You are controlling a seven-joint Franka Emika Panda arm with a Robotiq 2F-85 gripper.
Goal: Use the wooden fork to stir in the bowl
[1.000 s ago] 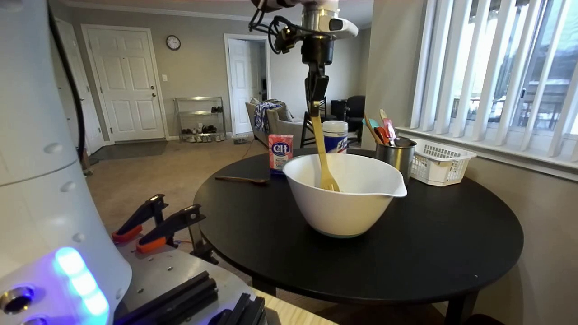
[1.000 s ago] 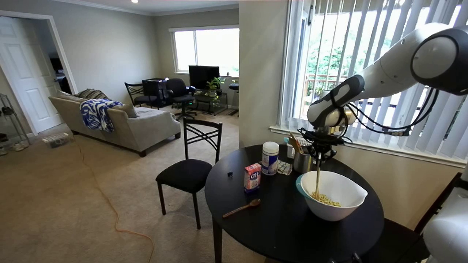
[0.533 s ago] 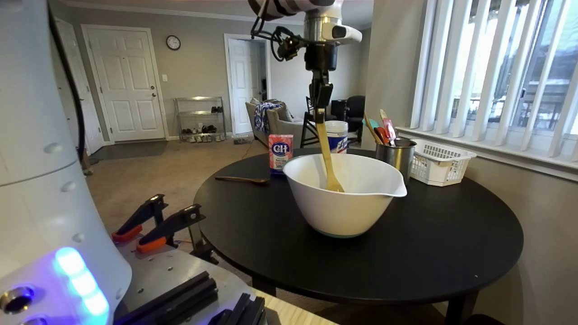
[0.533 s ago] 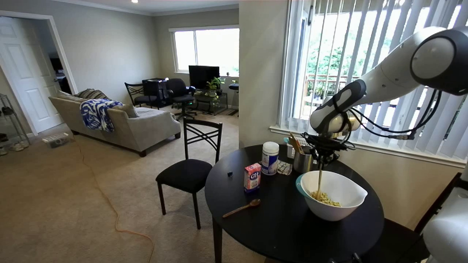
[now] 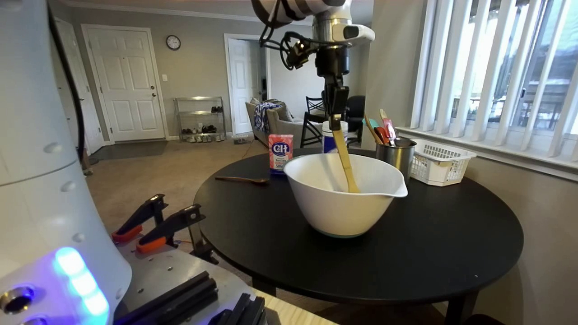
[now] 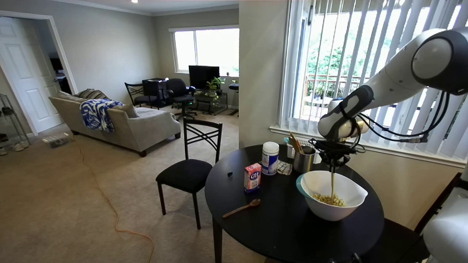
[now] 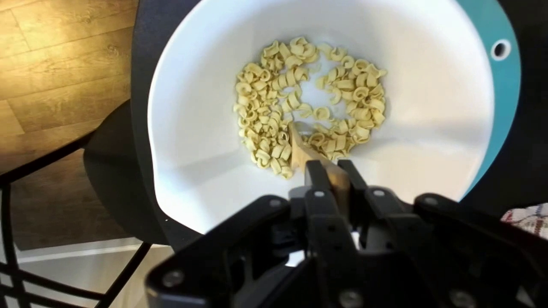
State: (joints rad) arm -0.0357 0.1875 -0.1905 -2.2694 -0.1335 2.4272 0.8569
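Note:
My gripper (image 5: 335,121) is shut on the handle of the pale wooden fork (image 5: 345,162), whose lower end reaches into the large white bowl (image 5: 341,216). The fork leans, its head lower and to the right of the handle in that exterior view. In the wrist view the bowl's teal rim (image 7: 503,94) curves along the right. Curled pasta (image 7: 261,124) lies on the bowl's floor in a broken ring, and the fork's head (image 7: 299,149) sits among the pieces at the near side. The fork's handle (image 7: 340,184) stands between the two fingers; its tines are hard to make out.
On the black round table (image 5: 433,253) lie a brown wooden spoon (image 6: 241,208) and a pink sugar box (image 6: 252,178). Behind the bowl stand a white-capped canister (image 6: 270,159), a metal cup of utensils (image 5: 397,158) and a white basket (image 5: 440,164). A patterned cloth (image 6: 284,168) lies nearby.
Gripper and fork have moved rightward in both exterior views, the fork sweeping through the pasta toward the bowl's middle. The fork leans more than before. The bowl has hardly moved.

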